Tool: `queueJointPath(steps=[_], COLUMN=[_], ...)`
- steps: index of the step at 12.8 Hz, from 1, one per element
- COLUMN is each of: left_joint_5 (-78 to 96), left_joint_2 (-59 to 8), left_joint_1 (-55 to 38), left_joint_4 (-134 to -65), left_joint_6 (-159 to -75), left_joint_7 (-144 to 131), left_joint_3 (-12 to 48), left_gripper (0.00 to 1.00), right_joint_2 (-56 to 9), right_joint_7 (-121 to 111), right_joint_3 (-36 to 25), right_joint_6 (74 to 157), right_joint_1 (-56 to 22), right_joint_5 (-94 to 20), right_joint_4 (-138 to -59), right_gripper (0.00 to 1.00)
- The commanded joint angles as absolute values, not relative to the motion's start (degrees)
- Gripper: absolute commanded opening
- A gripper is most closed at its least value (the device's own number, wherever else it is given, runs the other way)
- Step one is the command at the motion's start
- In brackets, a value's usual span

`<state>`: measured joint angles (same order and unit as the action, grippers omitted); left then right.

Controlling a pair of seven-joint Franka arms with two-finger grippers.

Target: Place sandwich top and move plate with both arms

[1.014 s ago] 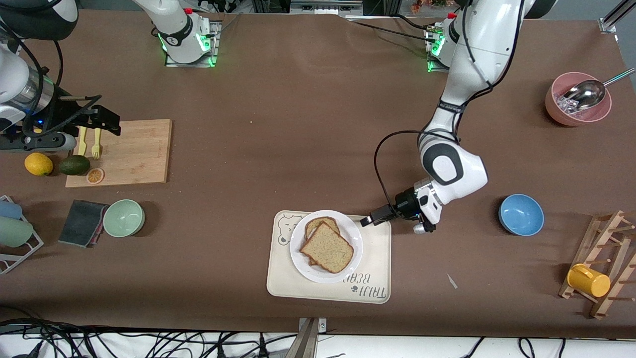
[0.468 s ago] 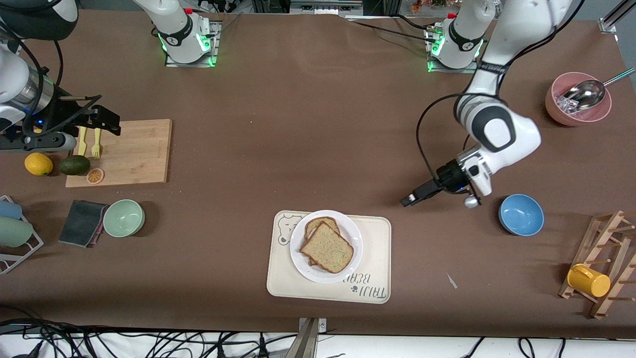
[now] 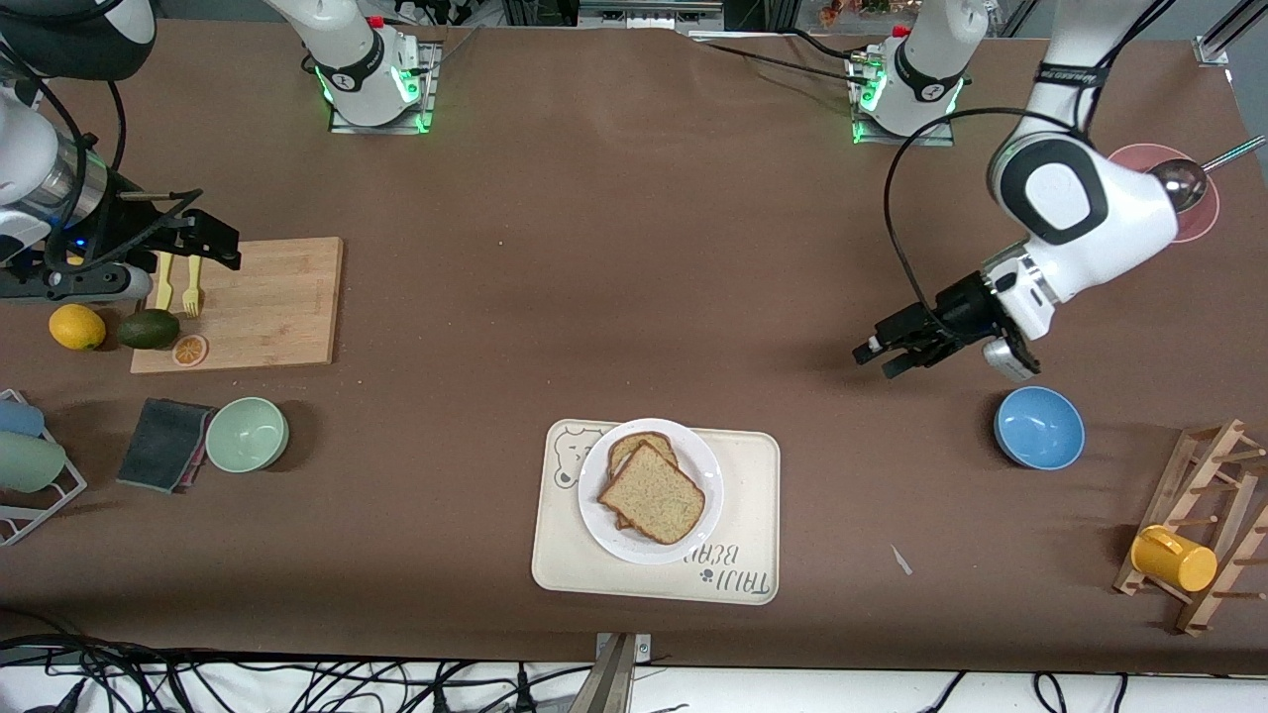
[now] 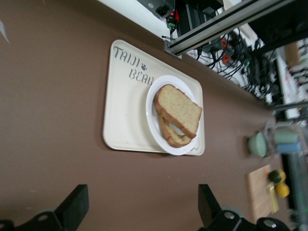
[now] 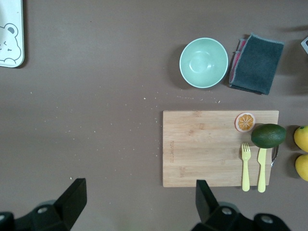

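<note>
On the bear-print tray [image 3: 654,515] sits the plate [image 3: 693,465], and on the plate lies the sandwich top [image 3: 654,493], resting askew over a lower slice whose crust and a pale filling peek out in the left wrist view. Taking the plate as the landmark: the left gripper [image 3: 885,354] hangs over bare table well off toward the left arm's end, fingers spread apart and holding nothing. The right gripper [image 3: 213,241] waits over the cutting board [image 3: 277,297] well off toward the right arm's end, its fingers also apart and empty. The bread looks light, soft and easily dented. The plate looks stiff, smooth and probably slippery, so I'd pinch its bare rim at two facing edges and keep it level.
</note>
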<state>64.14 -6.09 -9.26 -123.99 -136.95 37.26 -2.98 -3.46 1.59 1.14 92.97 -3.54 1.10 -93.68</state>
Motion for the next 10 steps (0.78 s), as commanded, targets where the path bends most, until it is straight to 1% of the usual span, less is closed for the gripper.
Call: queueJointPath(steps=[1, 5, 8, 10], left_joint_5=[51.03, 28.28, 16.38, 11.62], left_joint_2=[-0.72, 5.35, 7.73, 7.82], left_joint_1=[-6.16, -5.54, -4.93, -4.48], left_joint_4=[-125.95, -125.07, -123.23, -118.94], left_joint_6=[-136.14, -132.81, -129.3, -122.64], left_joint_7=[36.65, 32.97, 28.84, 27.96], left_joint_3=[-2.02, -2.11, -2.28, -3.24], left_gripper=[1.0, 1.0, 1.0, 1.0], right_joint_2=[-3.69, -3.69, -3.69, -3.69], right_joint_7=[1.67, 1.67, 1.67, 1.67], right_joint_3=[1.41, 1.41, 1.41, 1.41], right_joint_6=[92.37, 92.37, 92.29, 92.29], right_joint_1=[-3.25, -3.25, -3.25, -3.25], right_joint_5=[1.76, 1.76, 1.76, 1.76], right_joint_4=[-92.9, -92.9, -92.9, -92.9], right_gripper=[1.0, 1.0, 1.0, 1.0])
